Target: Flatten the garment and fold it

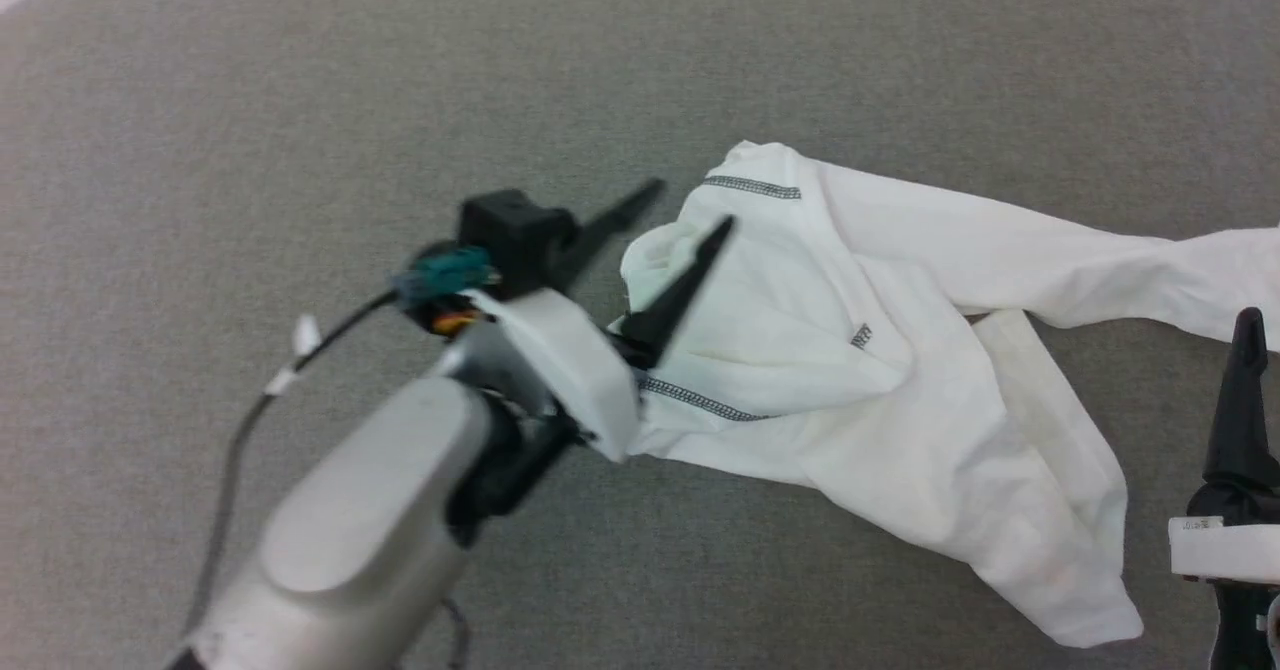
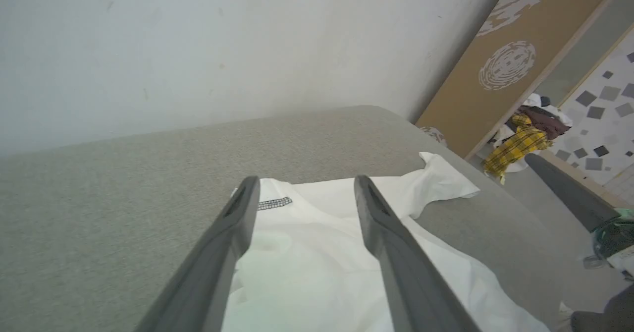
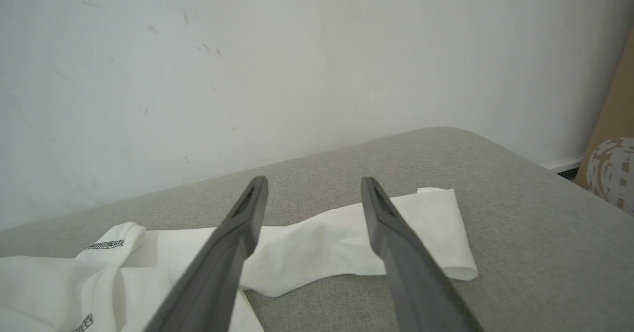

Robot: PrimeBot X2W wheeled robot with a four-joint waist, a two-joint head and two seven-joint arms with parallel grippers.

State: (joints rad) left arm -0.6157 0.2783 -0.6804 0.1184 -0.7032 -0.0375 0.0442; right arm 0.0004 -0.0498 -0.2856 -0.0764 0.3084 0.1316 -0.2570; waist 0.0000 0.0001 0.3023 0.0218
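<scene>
Sprawling across the grey cushion (image 1: 300,100) in the head view, the shirt (image 1: 850,350) lies crumpled from the centre out towards 3 and 5 o'clock. One sleeve runs off the edge at 3 o'clock, and the body bunches and trails down to 5 o'clock. Dark zigzag stitching shows in two places on its left side. The left gripper (image 1: 690,205) reaches in from 7 o'clock on a pale forearm, its two dark fingers spread wide and pointing to 1 o'clock. One finger lies over the bunched edge of the shirt and the other over bare cushion beside it, with no cloth pinched between them. The right gripper (image 1: 1250,335) stands at the 4 o'clock edge with a finger pointing to 12, its tip held above the sleeve.

In the left wrist view the fingers stand well apart above white fabric, gripping nothing. A strip of stitching sits just beside the left fingertip, and a sleeve end lies towards 2 o'clock. A pale wall (image 2: 198,49) fills 12 o'clock, with a brown board (image 2: 495,74) at 2 and a yellow checked cloth (image 2: 515,146) at 3.

In the right wrist view the jaws are wide and empty. The sleeve (image 3: 322,252) crosses beneath them — cuff at 4 o'clock, the rest of the shirt at 8.
</scene>
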